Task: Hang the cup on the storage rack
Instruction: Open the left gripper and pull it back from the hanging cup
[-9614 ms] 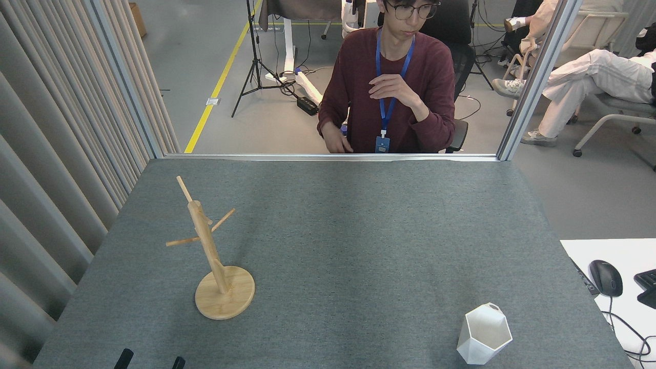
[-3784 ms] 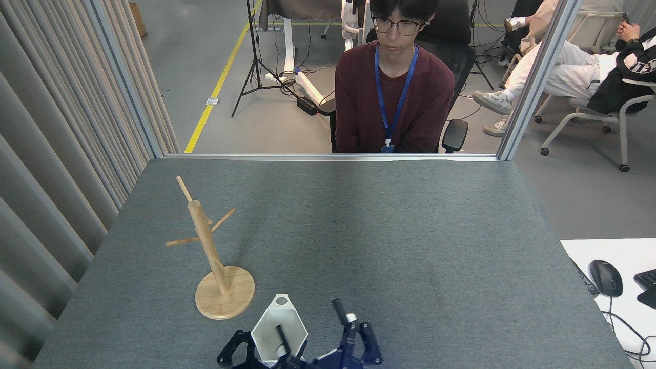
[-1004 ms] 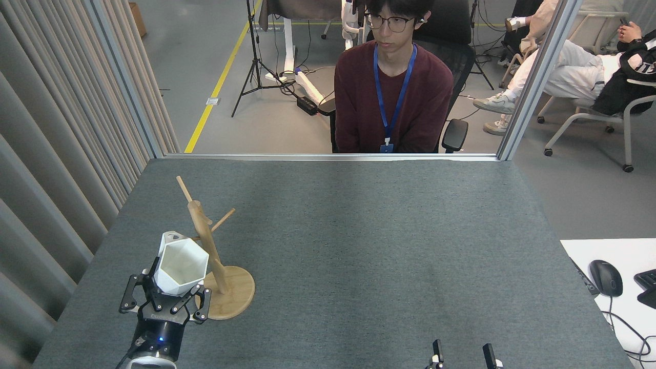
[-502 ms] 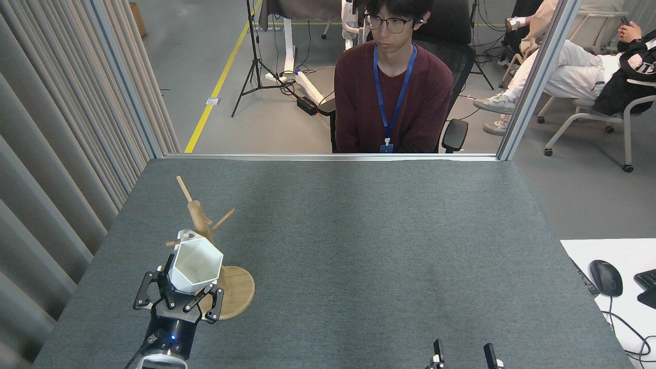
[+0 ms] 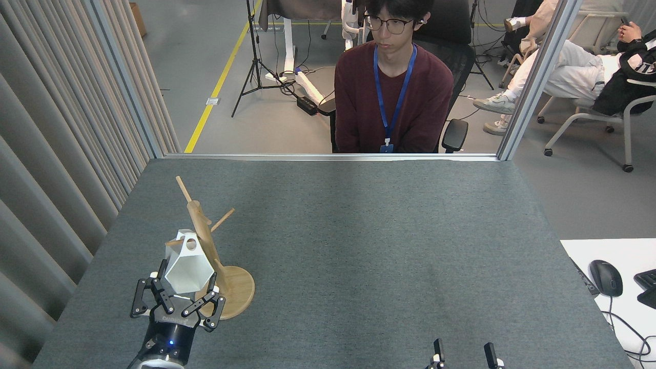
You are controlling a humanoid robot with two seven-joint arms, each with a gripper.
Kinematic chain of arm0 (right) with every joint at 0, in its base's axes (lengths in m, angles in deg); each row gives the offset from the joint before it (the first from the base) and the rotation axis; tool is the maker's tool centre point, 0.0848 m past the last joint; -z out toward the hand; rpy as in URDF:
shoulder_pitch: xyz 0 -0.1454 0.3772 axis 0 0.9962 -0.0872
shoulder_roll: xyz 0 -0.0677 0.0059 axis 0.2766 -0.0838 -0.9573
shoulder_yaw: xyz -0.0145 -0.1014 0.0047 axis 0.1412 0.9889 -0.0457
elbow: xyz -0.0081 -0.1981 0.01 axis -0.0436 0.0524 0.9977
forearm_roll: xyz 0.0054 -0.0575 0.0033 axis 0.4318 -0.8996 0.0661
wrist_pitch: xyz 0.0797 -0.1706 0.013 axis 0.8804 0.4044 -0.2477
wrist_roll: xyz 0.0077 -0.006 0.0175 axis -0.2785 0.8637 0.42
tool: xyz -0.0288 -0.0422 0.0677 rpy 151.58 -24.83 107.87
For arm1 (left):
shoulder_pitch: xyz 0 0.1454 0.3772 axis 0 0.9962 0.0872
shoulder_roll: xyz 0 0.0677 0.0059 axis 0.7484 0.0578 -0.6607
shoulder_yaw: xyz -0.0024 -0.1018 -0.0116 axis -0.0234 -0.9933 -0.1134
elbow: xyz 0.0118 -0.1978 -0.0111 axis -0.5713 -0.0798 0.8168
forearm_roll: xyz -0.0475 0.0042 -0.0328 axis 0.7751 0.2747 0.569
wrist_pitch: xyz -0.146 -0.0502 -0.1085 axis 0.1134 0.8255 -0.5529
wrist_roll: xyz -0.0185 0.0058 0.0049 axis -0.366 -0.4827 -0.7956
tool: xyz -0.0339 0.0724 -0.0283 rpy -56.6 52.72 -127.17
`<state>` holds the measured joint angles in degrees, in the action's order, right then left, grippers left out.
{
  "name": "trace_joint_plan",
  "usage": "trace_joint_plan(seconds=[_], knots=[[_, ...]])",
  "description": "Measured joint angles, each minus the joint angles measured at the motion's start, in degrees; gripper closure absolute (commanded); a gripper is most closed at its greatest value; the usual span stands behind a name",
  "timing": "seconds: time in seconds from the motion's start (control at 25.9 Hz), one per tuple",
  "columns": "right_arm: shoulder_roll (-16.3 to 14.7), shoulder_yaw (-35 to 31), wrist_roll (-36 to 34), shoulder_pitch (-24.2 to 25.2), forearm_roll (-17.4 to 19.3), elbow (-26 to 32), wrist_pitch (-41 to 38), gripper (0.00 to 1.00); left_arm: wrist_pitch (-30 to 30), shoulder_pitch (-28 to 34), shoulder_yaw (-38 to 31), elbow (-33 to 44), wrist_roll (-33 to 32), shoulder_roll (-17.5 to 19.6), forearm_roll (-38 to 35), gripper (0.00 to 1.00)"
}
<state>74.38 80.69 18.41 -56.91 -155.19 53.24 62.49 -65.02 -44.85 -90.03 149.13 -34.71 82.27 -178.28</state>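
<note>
The white faceted cup [image 5: 185, 271] sits tilted against the left side of the bamboo storage rack [image 5: 205, 241]. Its small handle with a hole [image 5: 190, 245] rests by the post where the left peg leaves it. My left gripper [image 5: 177, 300] is just below the cup, and its black fingers [image 5: 209, 293] stand open on both sides of the cup's lower part. The rack's round base [image 5: 237, 293] lies right behind the gripper. My right gripper [image 5: 463, 356] barely shows at the bottom edge, with its two fingertips apart and nothing between them.
A person in a dark red top [image 5: 392, 97] sits behind the table's far edge [image 5: 328, 158]. Grey curtains [image 5: 61, 154] run along the left side. A white desk with a mouse [image 5: 606, 278] stands at the right.
My left gripper has moved and the cup has tipped, so its handle now lies against the rack's post at the left peg. The right gripper has not moved.
</note>
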Motion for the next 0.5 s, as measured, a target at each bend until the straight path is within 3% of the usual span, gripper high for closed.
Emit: trace_joint_plan(seconds=[0.27,0.5], knots=[[0.0,0.0,0.0,0.0,0.0,0.1,-0.5,0.01,-0.1,5.0,-0.6,0.2,0.1,0.6,2.4,0.01],[-0.4,-0.2,-0.1,0.3,0.0,0.7,-1.0,0.01,-3.6,11.4,-1.6,4.4,0.1,2.2,11.7,0.01]])
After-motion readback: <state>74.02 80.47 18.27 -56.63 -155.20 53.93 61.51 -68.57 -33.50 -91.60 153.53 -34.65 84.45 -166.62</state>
